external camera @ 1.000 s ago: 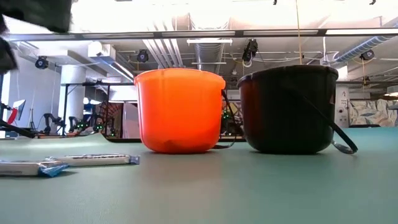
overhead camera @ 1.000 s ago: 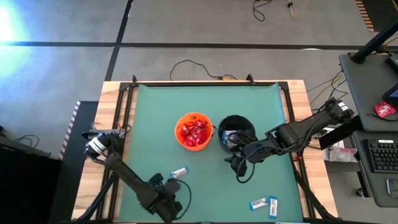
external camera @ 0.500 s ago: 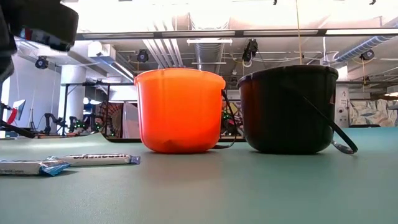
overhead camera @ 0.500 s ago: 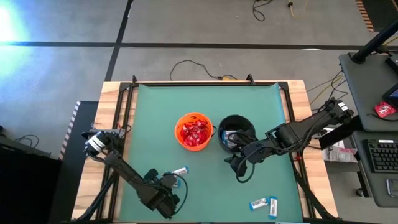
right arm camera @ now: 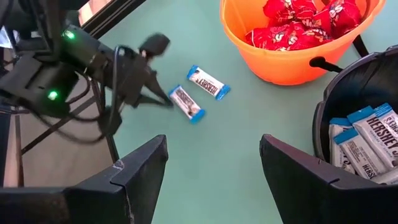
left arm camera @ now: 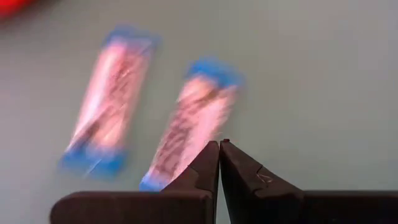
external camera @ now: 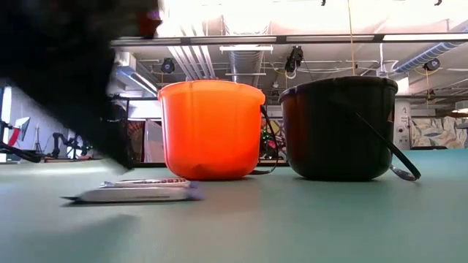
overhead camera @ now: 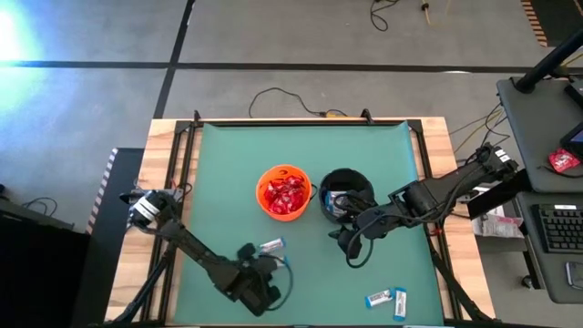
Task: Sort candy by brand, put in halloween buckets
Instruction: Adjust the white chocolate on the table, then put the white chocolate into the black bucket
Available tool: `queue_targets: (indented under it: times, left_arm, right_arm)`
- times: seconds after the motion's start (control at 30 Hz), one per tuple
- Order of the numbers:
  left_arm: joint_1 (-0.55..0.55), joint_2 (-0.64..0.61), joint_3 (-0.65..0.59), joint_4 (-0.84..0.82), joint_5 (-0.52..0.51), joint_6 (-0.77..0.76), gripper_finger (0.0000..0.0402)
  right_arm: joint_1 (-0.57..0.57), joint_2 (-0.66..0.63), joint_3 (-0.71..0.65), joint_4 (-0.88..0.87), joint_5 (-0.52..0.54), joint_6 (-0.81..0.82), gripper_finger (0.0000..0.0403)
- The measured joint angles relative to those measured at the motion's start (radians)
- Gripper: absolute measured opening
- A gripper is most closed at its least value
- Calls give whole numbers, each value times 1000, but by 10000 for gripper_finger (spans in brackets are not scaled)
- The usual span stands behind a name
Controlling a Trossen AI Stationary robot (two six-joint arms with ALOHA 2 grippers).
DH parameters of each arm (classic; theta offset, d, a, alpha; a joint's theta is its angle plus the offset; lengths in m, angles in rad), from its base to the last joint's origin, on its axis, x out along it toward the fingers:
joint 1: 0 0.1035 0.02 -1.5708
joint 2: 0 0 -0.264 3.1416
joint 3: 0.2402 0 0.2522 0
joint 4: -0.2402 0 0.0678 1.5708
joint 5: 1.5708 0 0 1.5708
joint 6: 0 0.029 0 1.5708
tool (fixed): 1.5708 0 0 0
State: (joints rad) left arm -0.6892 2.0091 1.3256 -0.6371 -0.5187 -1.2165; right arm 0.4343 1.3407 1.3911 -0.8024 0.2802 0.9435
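The orange bucket [overhead camera: 283,191] holds red packets [right arm camera: 298,25]. The black bucket [overhead camera: 346,196] holds white-and-blue bars [right arm camera: 364,140]. Two more white-and-blue bars lie flat side by side on the mat near the table's near edge, one nearer my left gripper [left arm camera: 189,127] and one beyond it [left arm camera: 112,102]. Both also show in the right wrist view [right arm camera: 186,102] [right arm camera: 208,82]. My left gripper [left arm camera: 219,149] is shut, its tips at the nearer bar. My right gripper [right arm camera: 214,180] is open and empty, just on the near side of the black bucket. My left gripper has its shut fingertips [right arm camera: 166,101] against the long side of the nearer bar. The fingers come low and slanting from the table's near left side, roughly along the bar. The bar lies flat on the mat.
Two further white-and-blue bars [overhead camera: 378,298] [overhead camera: 401,303] lie at the near right of the mat. The black bucket's thin handle [external camera: 398,161] hangs down to the mat. The green mat [overhead camera: 228,164] is bare to the left of the orange bucket.
My left gripper has gone toward the table's right edge, staying shut and low, and now fills the left of the low view. The bars in front of it have slid along the mat toward the right and a little toward the buckets.
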Motion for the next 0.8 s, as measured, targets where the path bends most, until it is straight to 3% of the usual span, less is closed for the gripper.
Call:
queue_targets:
  times: [0.1,0.23,0.33,0.57,0.7,0.8]
  left_arm:
    - [42,0,1,101,5,170,0]
    - [47,-44,28,-24,6,191,0]
    - [14,-98,37,-118,76,185,0]
    - [-119,-131,-24,-308,143,-27,0]
    - [-180,-127,-121,-229,230,-115,0]
    - [-198,-132,-188,-141,314,-167,0]
  right_arm:
    - [0,0,0,0,0,-2,247]
    - [9,0,0,6,-11,-4,247]
    - [37,3,-1,50,-15,-92,246]
    - [170,92,-14,176,87,-249,232]
    - [243,169,-13,197,73,-184,233]
    - [301,231,13,186,-1,-90,238]
